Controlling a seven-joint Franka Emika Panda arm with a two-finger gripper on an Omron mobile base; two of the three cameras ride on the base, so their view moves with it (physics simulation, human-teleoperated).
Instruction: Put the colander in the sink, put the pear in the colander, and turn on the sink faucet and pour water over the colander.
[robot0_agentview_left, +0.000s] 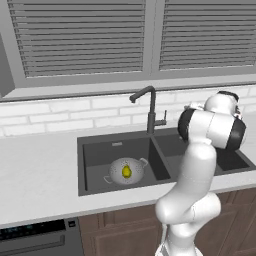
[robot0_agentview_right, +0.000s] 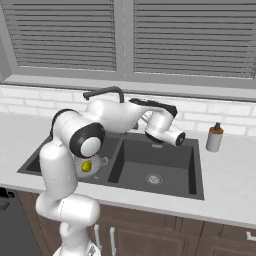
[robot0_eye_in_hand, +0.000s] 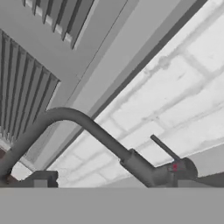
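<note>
A: Faucet (robot0_eye_in_hand: 131, 162) nearest, lever (robot0_eye_in_hand: 165, 148) just ahead. Gripper (robot0_agentview_right: 176, 138) jaws wide, holding nothing.
B: Pear (robot0_agentview_left: 126, 171) sits in colander (robot0_agentview_left: 126, 171), left basin. Risk: jaws slip off thin lever; no flow.

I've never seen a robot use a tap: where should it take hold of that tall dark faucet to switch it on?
Probably the thin side lever of the tall dark grey gooseneck faucet, approached from the right-hand basin side: it sticks out free of the upright, slim enough for the tool's wide-open jaws.
</note>
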